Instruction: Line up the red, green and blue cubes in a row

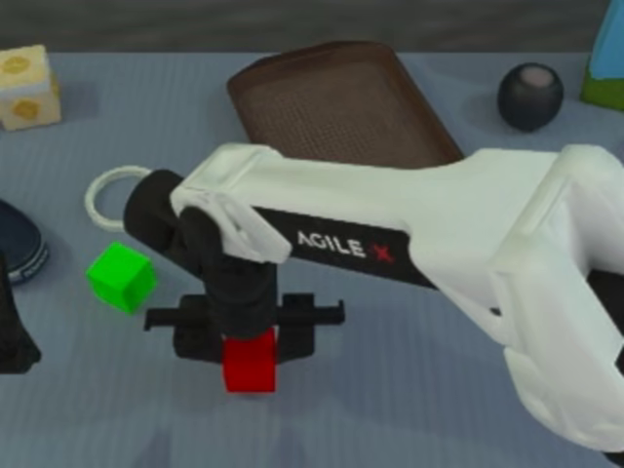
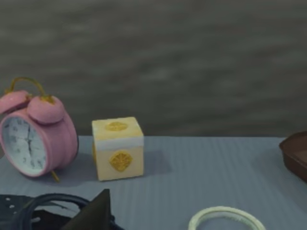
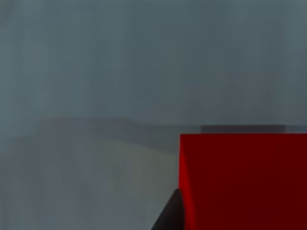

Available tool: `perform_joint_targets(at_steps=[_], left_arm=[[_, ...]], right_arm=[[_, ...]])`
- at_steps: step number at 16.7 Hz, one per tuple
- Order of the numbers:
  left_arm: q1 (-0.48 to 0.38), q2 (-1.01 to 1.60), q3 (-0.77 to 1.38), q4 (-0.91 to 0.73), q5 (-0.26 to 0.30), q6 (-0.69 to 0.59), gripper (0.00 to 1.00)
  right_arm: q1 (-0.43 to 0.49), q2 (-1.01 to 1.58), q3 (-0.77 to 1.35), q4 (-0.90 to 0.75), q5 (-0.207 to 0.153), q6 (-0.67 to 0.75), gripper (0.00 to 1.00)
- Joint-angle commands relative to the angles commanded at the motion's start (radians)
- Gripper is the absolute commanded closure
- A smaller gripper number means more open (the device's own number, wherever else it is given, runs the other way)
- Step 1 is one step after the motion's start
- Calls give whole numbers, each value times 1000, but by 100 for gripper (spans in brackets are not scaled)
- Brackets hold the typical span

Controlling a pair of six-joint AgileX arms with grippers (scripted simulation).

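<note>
Your right claw (image 1: 250, 322) is clamped on the red cube (image 1: 250, 363), which sits between its fingers w/ the lower half sticking out below them. Can't tell from the top view if the cube rests on the bench (image 1: 409, 390) or hangs just over it; the right wrist view shows only the red face filling one corner against grey.

The green cube (image 1: 121, 276) lies on the bench to the claw's left and a bit farther back, apart from it. The blue cube isn't visible anywhere, maybe hidden under the right arm, so you can't judge the row yet.

The left claw is only partly in the pictures, can't tell its state; its wrist cam just looks at a pink clock (image 2: 33, 139), a cream block (image 2: 118, 148) and a white ring (image 2: 225, 218).

Risks, as I judge them:
- Let go while the cube is off the bench and it may drop, bounce or turn out of line.
- Slide toward green too low and a finger could nudge green off its spot.
- The ring behind the claw, near green, could be clipped by the arm's dark wrist.
- Placing blind w/o locating blue may leave no gap for it.
</note>
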Motion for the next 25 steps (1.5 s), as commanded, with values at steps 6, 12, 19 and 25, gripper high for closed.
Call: perform_joint_targets(at_steps=[6, 12, 19, 25], left_arm=[[0, 0, 0, 0, 0, 0, 0], [0, 0, 0, 0, 0, 0, 0], [0, 0, 0, 0, 0, 0, 0], [0, 0, 0, 0, 0, 0, 0]], right_arm=[[0, 0, 0, 0, 0, 0, 0], [0, 0, 0, 0, 0, 0, 0], [5, -25, 123, -156, 1, 4, 0], [9, -47, 194, -241, -1, 2, 0]])
